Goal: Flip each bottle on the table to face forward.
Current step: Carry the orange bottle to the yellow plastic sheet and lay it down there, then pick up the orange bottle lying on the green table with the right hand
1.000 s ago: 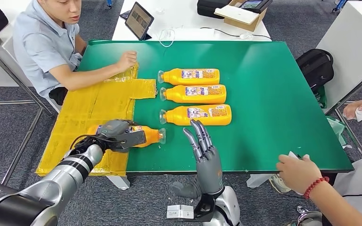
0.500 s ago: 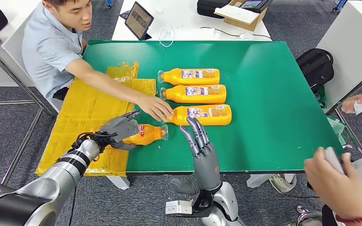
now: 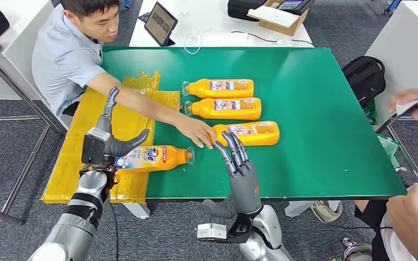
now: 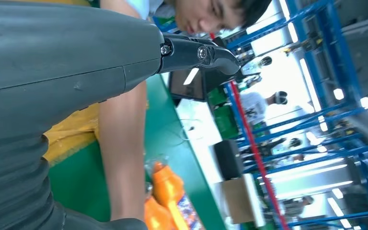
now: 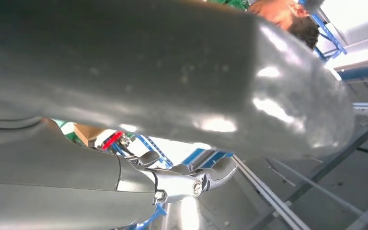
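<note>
My left hand point(image 3: 109, 142) hovers with fingers spread just beside the flipped bottle point(image 3: 151, 158); I should clear the person's arm point(image 3: 141, 104).

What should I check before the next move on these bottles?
1. Near bottle front label up: ok, a brand label shows.
2. Left robot hand off that bottle: ok, raised beside its base with fingers apart.
3. Right robot hand free: ok, fingers straight, holding nothing.
4. Path to the third bottle: not ok, a person's hand rests at its neck.
5. The two far bottles facing forward: cannot tell, the small labels are unreadable.
6. Near bottle stable on the table: ok, lying flat near the front edge.
</note>
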Controlling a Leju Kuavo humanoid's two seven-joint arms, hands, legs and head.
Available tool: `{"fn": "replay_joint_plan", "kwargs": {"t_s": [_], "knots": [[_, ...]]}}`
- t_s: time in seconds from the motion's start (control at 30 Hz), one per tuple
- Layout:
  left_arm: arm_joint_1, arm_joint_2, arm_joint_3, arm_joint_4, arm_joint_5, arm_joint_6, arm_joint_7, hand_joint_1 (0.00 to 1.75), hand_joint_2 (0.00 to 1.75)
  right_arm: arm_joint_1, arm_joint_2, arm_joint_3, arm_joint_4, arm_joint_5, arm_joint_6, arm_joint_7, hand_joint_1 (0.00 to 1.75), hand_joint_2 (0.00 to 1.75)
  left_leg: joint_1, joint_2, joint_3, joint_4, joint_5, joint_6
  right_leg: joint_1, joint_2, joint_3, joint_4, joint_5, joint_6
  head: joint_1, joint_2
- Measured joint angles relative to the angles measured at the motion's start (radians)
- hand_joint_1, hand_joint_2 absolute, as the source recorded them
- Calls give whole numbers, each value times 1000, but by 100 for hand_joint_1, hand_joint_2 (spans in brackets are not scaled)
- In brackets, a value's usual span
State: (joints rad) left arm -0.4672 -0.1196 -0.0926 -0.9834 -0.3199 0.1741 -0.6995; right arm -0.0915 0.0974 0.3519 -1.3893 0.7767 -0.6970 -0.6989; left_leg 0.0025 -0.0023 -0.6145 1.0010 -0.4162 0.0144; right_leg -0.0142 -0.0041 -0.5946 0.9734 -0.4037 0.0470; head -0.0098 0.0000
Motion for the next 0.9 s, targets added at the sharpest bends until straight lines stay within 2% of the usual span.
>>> {"fn": "replay_joint_plan", "kwargs": {"t_s": [0.2, 0.43, 0.63, 0.9], "knots": [[56, 1, -12, -109, 52, -14, 2, 0, 175, -66, -29, -64, 130, 158, 0, 18, 0, 0, 0, 0, 0, 0, 0, 0, 0, 0, 1, 0, 0, 0, 0, 0], [124, 2, -22, -195, 56, 34, 20, 0, 175, -172, -98, -111, 350, 146, 10, 159, 0, 0, -1, -1, 0, 0, 0, 0, -1, -1, 1, 0, 0, 0, 0, 0], [181, 0, -29, -272, 33, 117, 68, 0, 175, -209, -138, -119, 449, 165, 74, 270, 0, 0, -1, -1, 0, 0, 0, 0, 0, -1, 0, 0, 0, 0, 0, 0], [227, 0, -47, -351, 14, 160, 84, 0, 175, -210, -157, -119, 504, 182, 101, 321, 0, 0, 0, -1, -1, 0, 0, 0, 0, -1, 0, 0, 0, 0, 0, 0]]}}
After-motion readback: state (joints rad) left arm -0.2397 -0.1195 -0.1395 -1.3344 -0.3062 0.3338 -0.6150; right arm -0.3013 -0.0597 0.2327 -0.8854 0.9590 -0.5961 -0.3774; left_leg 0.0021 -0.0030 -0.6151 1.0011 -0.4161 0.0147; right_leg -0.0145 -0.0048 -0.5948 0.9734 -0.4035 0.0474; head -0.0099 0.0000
